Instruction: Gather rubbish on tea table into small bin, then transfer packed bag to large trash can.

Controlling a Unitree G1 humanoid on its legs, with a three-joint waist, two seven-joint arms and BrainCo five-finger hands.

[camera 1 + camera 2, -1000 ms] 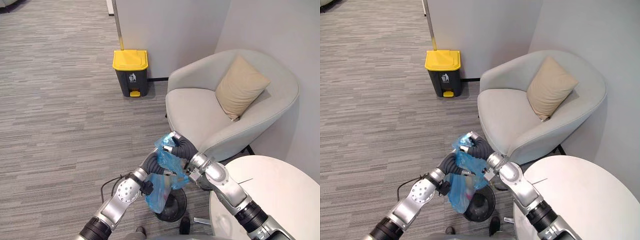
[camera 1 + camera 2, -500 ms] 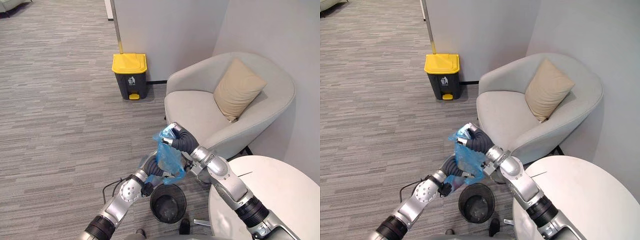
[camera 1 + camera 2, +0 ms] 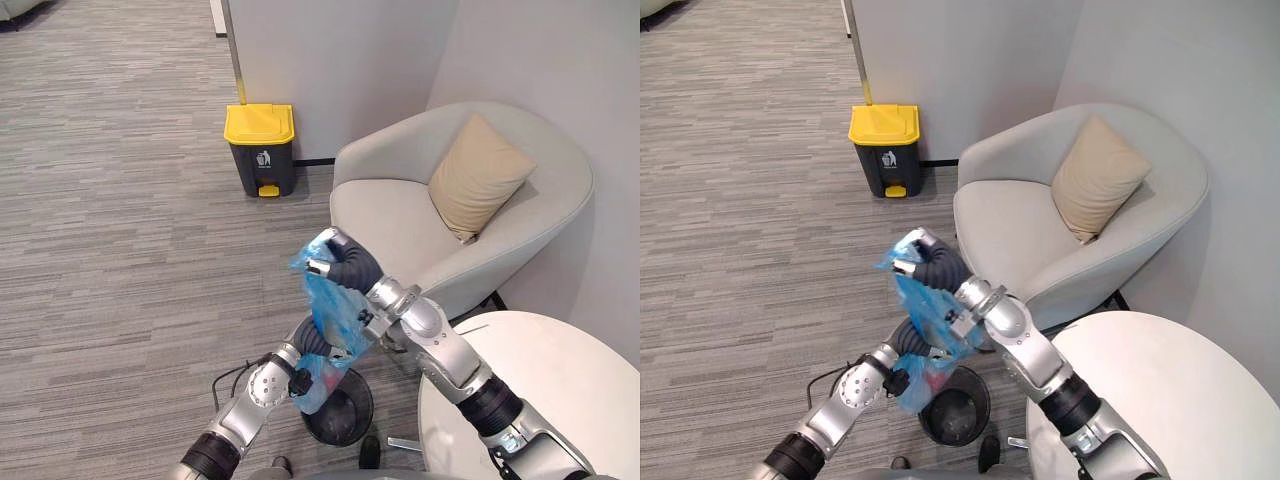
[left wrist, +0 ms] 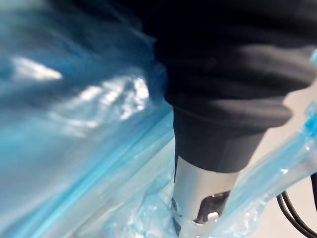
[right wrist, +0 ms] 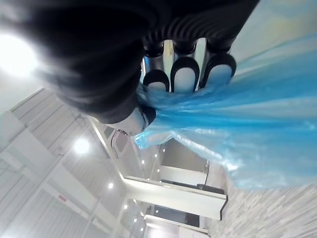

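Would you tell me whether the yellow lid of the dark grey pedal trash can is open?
No, the yellow lid lies flat and shut on the dark grey pedal trash can.

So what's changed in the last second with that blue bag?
The right hand, clenched on the top of the blue bag, has risen and drawn the bag up taller above the small black bin. The left hand stays low against the bag's lower part. The yellow-lidded trash can, the armchair and the white table have not moved.
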